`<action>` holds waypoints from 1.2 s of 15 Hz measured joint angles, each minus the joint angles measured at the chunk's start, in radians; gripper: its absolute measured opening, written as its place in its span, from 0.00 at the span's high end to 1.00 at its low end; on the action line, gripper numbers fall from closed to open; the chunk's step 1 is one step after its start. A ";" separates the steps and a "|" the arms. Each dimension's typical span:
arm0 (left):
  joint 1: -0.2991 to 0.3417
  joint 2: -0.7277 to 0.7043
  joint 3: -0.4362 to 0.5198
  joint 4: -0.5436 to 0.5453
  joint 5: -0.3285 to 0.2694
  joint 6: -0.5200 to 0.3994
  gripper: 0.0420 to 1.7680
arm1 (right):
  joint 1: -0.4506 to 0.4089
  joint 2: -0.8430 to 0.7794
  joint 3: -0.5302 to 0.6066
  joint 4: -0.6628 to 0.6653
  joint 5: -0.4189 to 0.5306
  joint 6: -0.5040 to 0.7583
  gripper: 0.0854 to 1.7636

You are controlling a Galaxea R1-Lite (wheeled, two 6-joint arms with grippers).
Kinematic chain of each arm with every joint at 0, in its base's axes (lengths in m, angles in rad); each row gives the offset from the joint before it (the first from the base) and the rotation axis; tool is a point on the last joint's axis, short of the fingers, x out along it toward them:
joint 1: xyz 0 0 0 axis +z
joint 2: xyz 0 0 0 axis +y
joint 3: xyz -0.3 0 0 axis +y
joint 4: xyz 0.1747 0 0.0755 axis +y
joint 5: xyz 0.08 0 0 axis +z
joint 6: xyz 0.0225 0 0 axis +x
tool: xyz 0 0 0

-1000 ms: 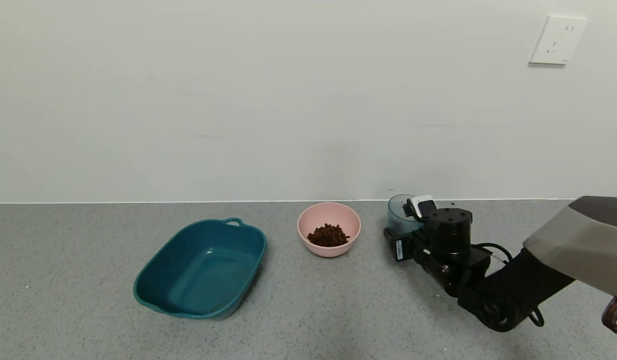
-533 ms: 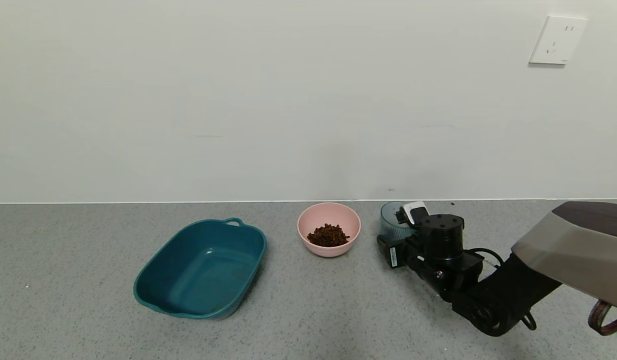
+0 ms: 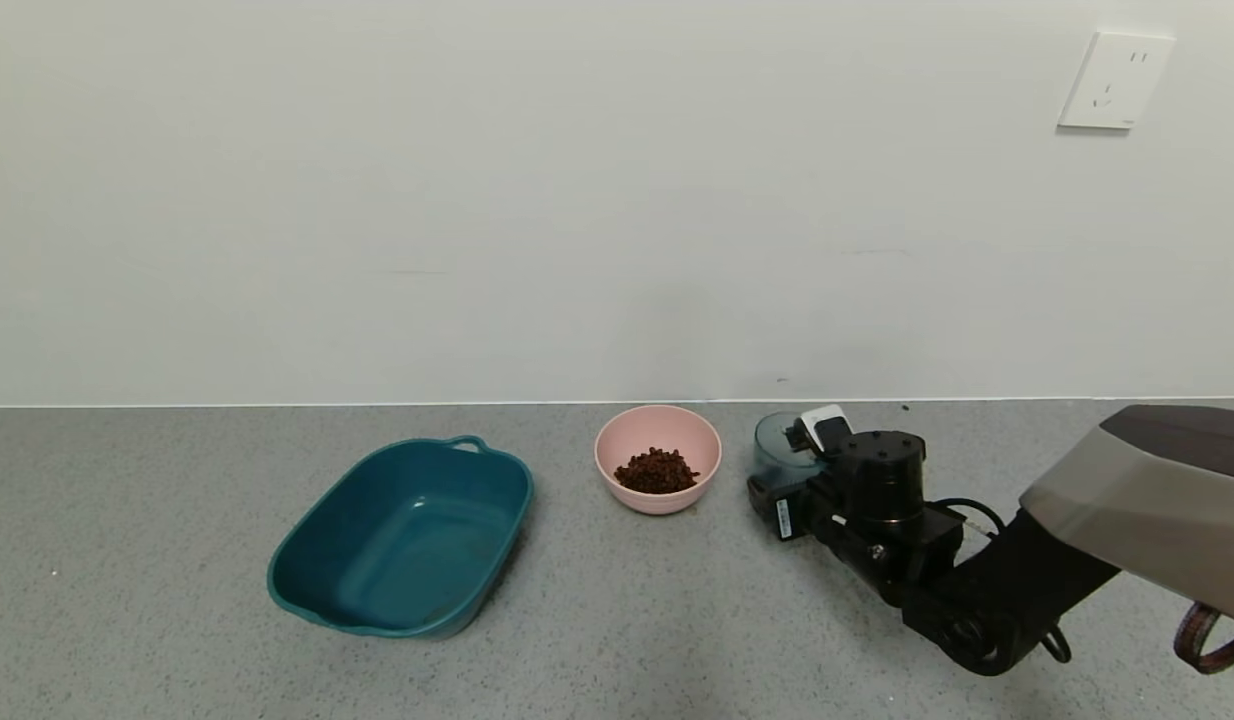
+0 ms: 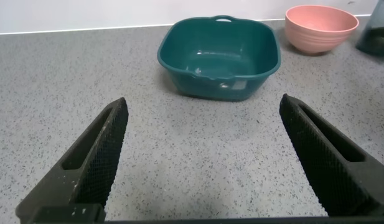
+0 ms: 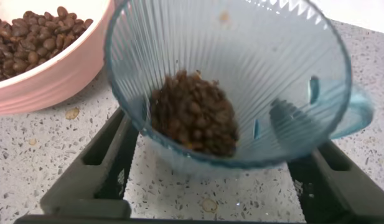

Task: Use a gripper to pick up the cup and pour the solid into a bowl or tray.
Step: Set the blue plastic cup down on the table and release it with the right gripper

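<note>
Right wrist view: right black robotic gripper straddles the ribbed translucent blue-grey plastic cup, jaws wide either side of its base, no squeeze visible.
Cup sits between the jaws, just beside the small round pale pink bowl; close squarely on the ribbed wall, clear of the handle, keep it upright when lifting. Cup holds a heap of dark brown bean-like pieces; pink bowl holds some too. Teal oblong tray looks empty, well apart. Left gripper idle, jaws wide, holding nothing.
</note>
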 joint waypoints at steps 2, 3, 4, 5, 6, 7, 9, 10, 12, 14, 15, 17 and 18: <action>0.000 0.000 0.000 0.000 0.000 0.000 0.01 | 0.000 0.000 0.000 0.001 0.000 -0.002 0.13; 0.000 0.000 0.000 0.000 0.000 0.000 0.01 | -0.001 -0.001 0.001 0.002 0.000 -0.002 0.11; 0.000 0.000 0.000 0.000 0.000 0.000 0.01 | -0.001 -0.002 0.000 0.006 0.000 -0.002 0.10; 0.000 0.000 0.000 0.000 0.000 0.000 0.01 | 0.000 -0.005 0.000 0.009 0.001 -0.002 0.10; 0.000 0.000 0.000 0.000 0.000 0.000 0.01 | 0.000 -0.010 0.000 0.011 0.002 -0.006 0.09; 0.000 0.000 0.000 0.000 0.000 0.000 0.01 | 0.001 -0.017 0.002 0.017 0.004 -0.014 0.08; 0.000 0.000 0.000 0.000 0.000 0.000 0.01 | 0.000 -0.037 0.005 0.064 0.017 -0.020 0.07; 0.000 0.000 0.000 0.000 0.000 0.000 0.01 | -0.002 -0.053 0.007 0.110 0.027 -0.021 0.07; 0.000 0.000 0.000 0.000 0.000 0.000 0.01 | -0.004 -0.095 0.008 0.199 0.044 -0.021 0.06; 0.000 0.000 0.000 0.000 0.000 0.000 0.01 | -0.007 -0.144 0.008 0.280 0.058 -0.019 0.05; 0.000 0.000 0.000 0.000 0.000 0.000 0.01 | -0.007 -0.170 0.008 0.322 0.060 -0.017 0.05; 0.000 0.000 0.000 0.000 0.000 0.000 0.01 | -0.005 -0.229 0.009 0.421 0.063 -0.014 0.05; 0.000 0.000 0.000 0.000 0.000 0.000 0.01 | -0.003 -0.260 0.010 0.476 0.067 -0.014 0.05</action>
